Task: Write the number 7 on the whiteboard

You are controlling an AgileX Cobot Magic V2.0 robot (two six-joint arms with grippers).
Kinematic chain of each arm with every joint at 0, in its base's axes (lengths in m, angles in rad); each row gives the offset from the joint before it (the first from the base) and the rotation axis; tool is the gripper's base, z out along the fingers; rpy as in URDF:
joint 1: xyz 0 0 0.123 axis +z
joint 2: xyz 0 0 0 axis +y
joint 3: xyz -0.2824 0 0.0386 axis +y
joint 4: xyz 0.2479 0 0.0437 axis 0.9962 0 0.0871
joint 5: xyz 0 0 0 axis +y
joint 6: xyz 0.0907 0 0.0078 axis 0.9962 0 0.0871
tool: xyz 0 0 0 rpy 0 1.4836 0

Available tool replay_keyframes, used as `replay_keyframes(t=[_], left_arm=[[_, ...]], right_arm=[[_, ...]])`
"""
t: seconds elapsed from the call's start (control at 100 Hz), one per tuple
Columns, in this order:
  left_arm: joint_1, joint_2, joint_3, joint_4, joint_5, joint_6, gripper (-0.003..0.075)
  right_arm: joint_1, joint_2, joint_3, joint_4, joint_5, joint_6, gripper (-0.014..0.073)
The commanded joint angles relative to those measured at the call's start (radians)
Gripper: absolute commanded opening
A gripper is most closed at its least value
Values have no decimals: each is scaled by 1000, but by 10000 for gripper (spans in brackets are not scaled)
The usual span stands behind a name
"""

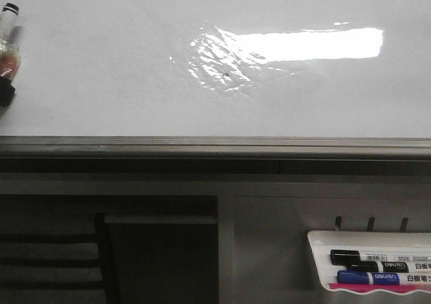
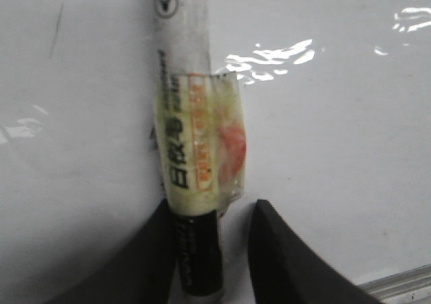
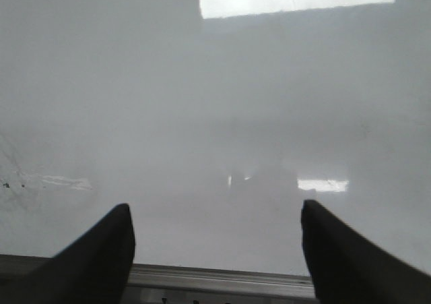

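Left gripper (image 2: 209,250) fingers clamp marker (image 2: 192,162) near whiteboard (image 1: 101,68) left edge, no 7 yet. Right gripper (image 3: 215,250) fingers wide, empty. Next: press tip, draw top stroke.

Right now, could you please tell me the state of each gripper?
Left gripper: closed on a marker, held against the whiteboard.
Right gripper: open, fingers wide apart, holding nothing.

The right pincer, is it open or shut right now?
Open. In the right wrist view the right pincer has its two dark fingers set wide apart, with only bare whiteboard between them and nothing held.
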Motion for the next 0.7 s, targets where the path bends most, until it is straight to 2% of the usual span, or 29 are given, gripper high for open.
replay_keyframes(t=[0.0,0.21,0.49,0.58,0.69], left_arm=[[-7,-17,-32,-6,-64,1,137],[-7,-17,-32,-6,-64,1,-22],[-7,-41,-35,-8,-46,1,-20],[-7,-85,-55,-10,41,1,-20],[-7,-141,-115,-10,259,1,-20]], right_arm=[[-6,16,-33,4,-73,-1,472],[-6,16,-33,4,-71,-1,472],[-6,16,-34,4,-69,-1,472],[-6,18,-63,3,-23,-1,472],[-6,38,-130,0,97,-5,472]])
